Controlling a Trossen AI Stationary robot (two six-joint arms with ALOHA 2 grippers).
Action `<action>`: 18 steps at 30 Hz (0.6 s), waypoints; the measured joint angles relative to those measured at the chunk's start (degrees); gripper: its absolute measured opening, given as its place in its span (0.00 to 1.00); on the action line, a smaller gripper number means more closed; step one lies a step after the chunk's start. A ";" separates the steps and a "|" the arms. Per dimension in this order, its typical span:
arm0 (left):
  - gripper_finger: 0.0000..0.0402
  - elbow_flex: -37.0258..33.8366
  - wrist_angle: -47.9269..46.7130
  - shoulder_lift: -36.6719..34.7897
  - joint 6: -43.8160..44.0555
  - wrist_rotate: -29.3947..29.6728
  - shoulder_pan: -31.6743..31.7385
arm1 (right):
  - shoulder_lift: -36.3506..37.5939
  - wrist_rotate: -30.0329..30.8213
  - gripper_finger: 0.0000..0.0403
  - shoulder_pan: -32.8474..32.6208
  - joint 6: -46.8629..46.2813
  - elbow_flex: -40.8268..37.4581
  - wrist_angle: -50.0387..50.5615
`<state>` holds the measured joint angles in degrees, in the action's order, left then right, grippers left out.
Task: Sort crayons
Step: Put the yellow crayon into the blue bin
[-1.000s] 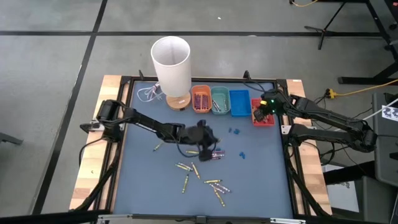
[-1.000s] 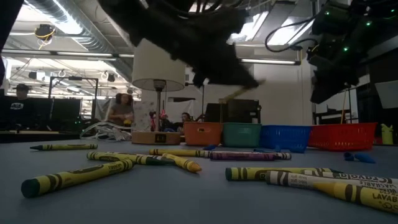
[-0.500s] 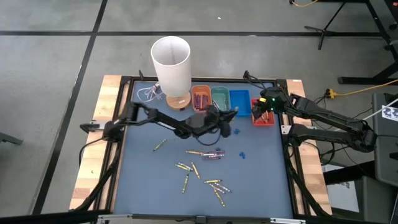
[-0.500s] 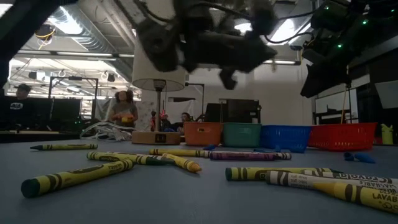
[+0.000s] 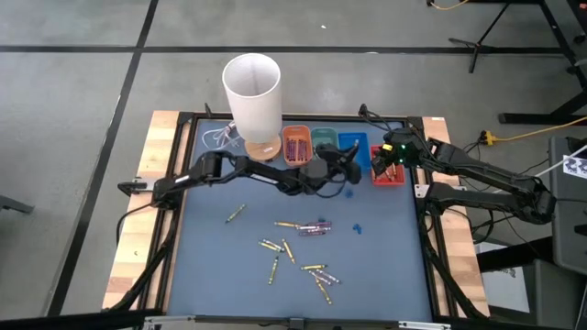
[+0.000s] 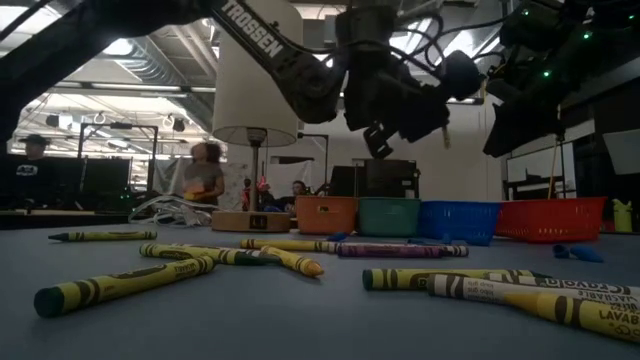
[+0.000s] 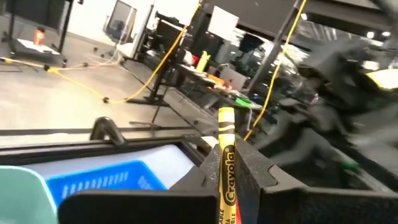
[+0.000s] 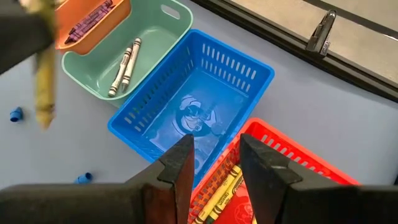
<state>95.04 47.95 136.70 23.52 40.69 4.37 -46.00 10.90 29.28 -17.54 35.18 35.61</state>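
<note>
My left gripper (image 5: pixel 347 170) reaches level from the table's left to the row of small trays at the far edge. It is shut on a yellow crayon (image 7: pixel 227 155), held in the air by the green tray (image 5: pixel 323 147) and the blue tray (image 5: pixel 356 147). My right gripper (image 8: pixel 214 158) hangs open over the red tray (image 8: pixel 292 165), which holds yellow crayons (image 8: pixel 224 186). The orange tray (image 8: pixel 93 15) holds purple crayons, and the green tray holds two pale ones (image 8: pixel 124 62). Several more crayons (image 5: pixel 298 252) lie flat on the blue table. My left gripper pinches the yellow crayon's labelled shaft (image 7: pixel 228 177) between its two fingers. One end (image 7: pixel 226 118) sticks out past them. The fingers come level from the table's left and lie across the crayon. It stands roughly upright, lifted clear above the table (image 8: pixel 43 93).
A tall white cylinder (image 5: pixel 252 87) on a wooden base stands at the far left beside the orange tray. Small blue bits (image 5: pixel 358 227) lie on the table right of the loose crayons. A black frame (image 5: pixel 417 197) rims the table.
My left gripper has travelled from over the table's middle toward the far edge and right, up to the trays. It carried the yellow crayon clear of the table and tipped from pointing down to level. My right gripper stays over the red tray.
</note>
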 joint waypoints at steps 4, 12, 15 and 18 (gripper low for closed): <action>0.02 0.04 -0.64 0.00 0.38 -2.69 1.74 | 0.00 0.00 0.31 -0.01 0.00 0.00 0.00; 0.02 0.04 -6.80 0.00 5.46 -5.93 3.68 | -0.01 0.01 0.31 0.00 0.01 0.00 0.00; 0.06 0.04 -9.38 0.04 7.34 -5.92 4.19 | 0.00 0.00 0.31 -0.01 0.01 0.00 0.00; 0.12 0.04 -9.88 0.04 7.85 -5.88 4.47 | 0.00 0.02 0.31 0.00 0.02 0.00 0.01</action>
<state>95.09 38.07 136.75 31.38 34.81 8.84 -46.00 10.92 29.28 -17.52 35.18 35.62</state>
